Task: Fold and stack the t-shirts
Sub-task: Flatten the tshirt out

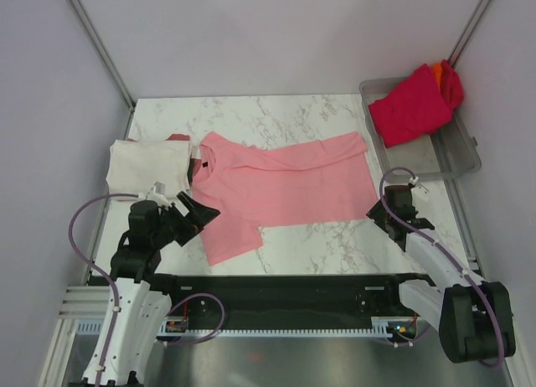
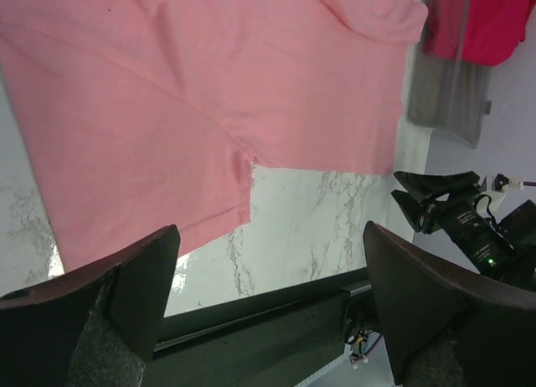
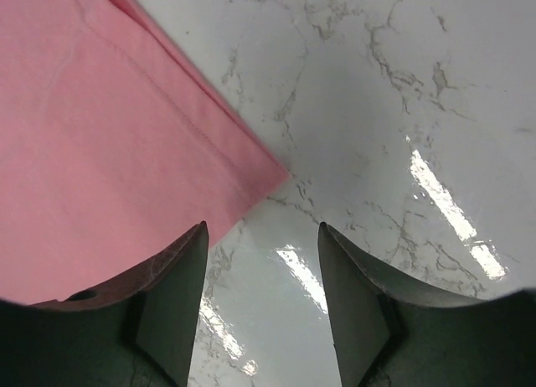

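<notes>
Spread t-shirt [image 1: 280,182] on table [image 1: 318,236], folded t-shirts [image 1: 149,163] at its left, tray [image 1: 452,157] at right, heaped t-shirts [image 1: 410,109] inside

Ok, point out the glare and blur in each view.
Top external: evenly lit and sharp. Left wrist: the fingers look soft up close, and there is glare on the table. Right wrist: bright glare streaks on the table; the pink t-shirt is crisp.

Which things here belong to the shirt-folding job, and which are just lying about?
Job: pink shirt, spread flat; white shirt, folded; dark red shirt, peeking out beside the white one; crimson shirt; orange shirt.
Lying about: tray; table.
</notes>
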Tool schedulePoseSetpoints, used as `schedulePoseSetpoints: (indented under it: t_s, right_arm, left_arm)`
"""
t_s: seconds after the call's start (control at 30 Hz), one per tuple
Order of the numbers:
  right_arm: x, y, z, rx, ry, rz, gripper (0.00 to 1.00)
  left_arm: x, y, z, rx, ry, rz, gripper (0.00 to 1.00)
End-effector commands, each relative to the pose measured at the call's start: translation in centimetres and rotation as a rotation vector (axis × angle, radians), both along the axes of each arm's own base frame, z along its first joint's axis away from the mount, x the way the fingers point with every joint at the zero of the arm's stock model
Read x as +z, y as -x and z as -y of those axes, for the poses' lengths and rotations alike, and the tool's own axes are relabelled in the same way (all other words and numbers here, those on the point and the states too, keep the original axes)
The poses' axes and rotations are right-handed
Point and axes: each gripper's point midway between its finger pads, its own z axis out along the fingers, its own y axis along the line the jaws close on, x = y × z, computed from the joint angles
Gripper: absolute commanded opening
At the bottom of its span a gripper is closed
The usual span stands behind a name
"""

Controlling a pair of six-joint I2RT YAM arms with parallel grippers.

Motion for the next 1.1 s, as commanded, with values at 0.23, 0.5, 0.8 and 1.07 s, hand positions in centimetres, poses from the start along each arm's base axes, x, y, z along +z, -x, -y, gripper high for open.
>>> schedulePoseSetpoints:
  t_s: [0.23,0.5,0.8,1.07]
  right_arm:
    - [0.4,-4.9,0.5,-0.120,-0.012,0.018,0.57]
    - [-1.5,-5.2,0.8,-0.132,0.010,-0.036,0.37]
    - [-1.0,-4.6,1.8,-0.171,0.041,0.006,0.00]
    - [0.6,-4.1,2.5,-0.199,0.058,0.075,0.00]
  left_arm:
    - [-4.1,0.3,-1.2,0.119,0.001,-0.175,1.00]
    - [-4.1,-0.2,-2.2,0.189,-0.020,-0.172,1.00]
    - [-4.8,-0.5,-2.5,0.205,-0.055,-0.225,0.96]
    - [-7.4,0.3,-2.6,0.277,-0.079,-0.309,0.91]
